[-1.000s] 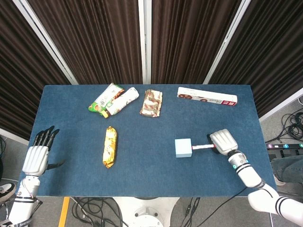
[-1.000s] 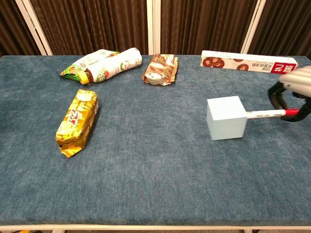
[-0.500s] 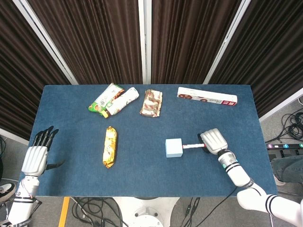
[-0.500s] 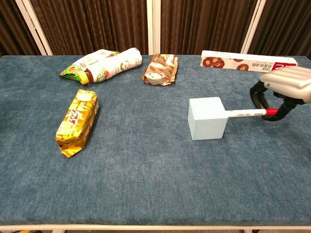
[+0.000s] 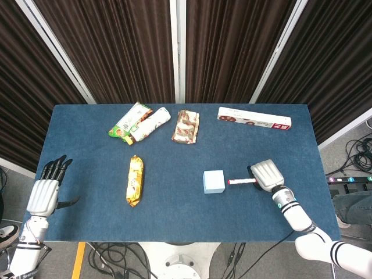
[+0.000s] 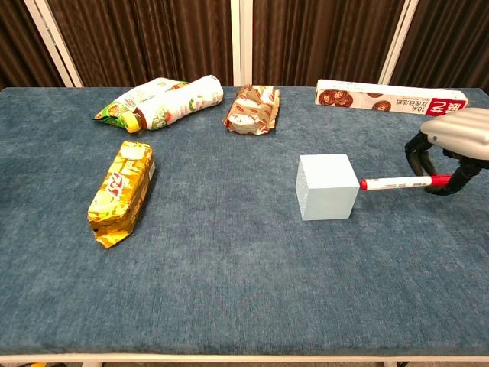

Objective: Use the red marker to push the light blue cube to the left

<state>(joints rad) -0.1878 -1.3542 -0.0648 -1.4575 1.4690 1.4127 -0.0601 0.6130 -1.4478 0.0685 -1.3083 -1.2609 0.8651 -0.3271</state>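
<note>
The light blue cube (image 5: 214, 181) (image 6: 328, 186) sits on the blue table, right of centre. The red marker (image 5: 240, 182) (image 6: 395, 183) lies level to its right, red tip toward the cube with a small gap between them. My right hand (image 5: 267, 175) (image 6: 456, 141) grips the marker's far end, fingers curled around it. At the table's left edge my left hand (image 5: 45, 189) hovers open, fingers spread, far from the cube; the chest view does not show it.
A yellow snack bar (image 5: 135, 179) (image 6: 120, 191) lies left of the cube. Along the back lie a green pouch and bottle (image 5: 139, 122) (image 6: 160, 102), a brown wrapper (image 5: 186, 126) (image 6: 253, 108) and a long white box (image 5: 254, 118) (image 6: 390, 96).
The cube was pushed left by the marker, then stopped. My right hand has since drawn back right, pulling the marker tip off the cube. The left hand stayed still.
</note>
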